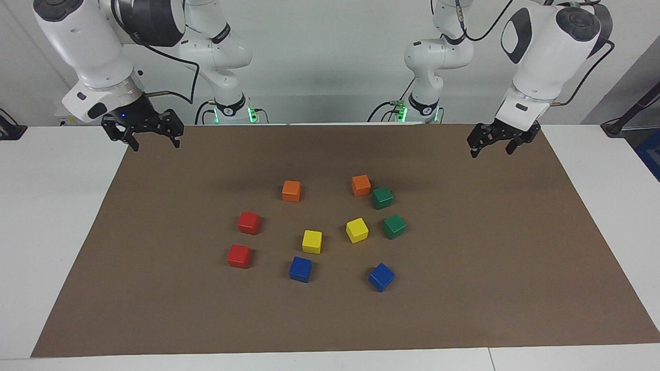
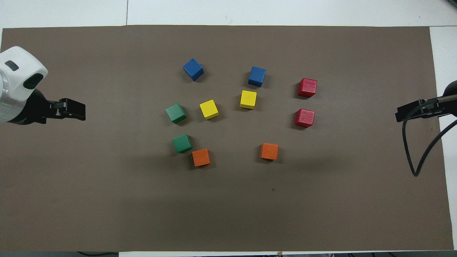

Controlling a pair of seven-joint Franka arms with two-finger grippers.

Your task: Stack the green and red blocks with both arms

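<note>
Two dark green blocks sit apart toward the left arm's end of the cluster, one (image 1: 382,198) (image 2: 182,143) nearer to the robots than the other (image 1: 394,226) (image 2: 176,113). Two red blocks sit apart toward the right arm's end, one (image 1: 248,222) (image 2: 305,117) nearer to the robots than the other (image 1: 239,256) (image 2: 307,87). All lie singly on the mat. My left gripper (image 1: 492,149) (image 2: 76,109) hangs open and empty over its end of the mat. My right gripper (image 1: 155,142) (image 2: 401,115) hangs open and empty over its own end.
On the brown mat (image 1: 464,309) also lie two orange cubes (image 1: 291,190) (image 1: 361,185), the second touching the nearer green block, two yellow cubes (image 1: 312,241) (image 1: 357,230) mid-cluster, and two blue cubes (image 1: 300,269) (image 1: 381,276) farthest from the robots. A black cable (image 2: 416,157) hangs by the right gripper.
</note>
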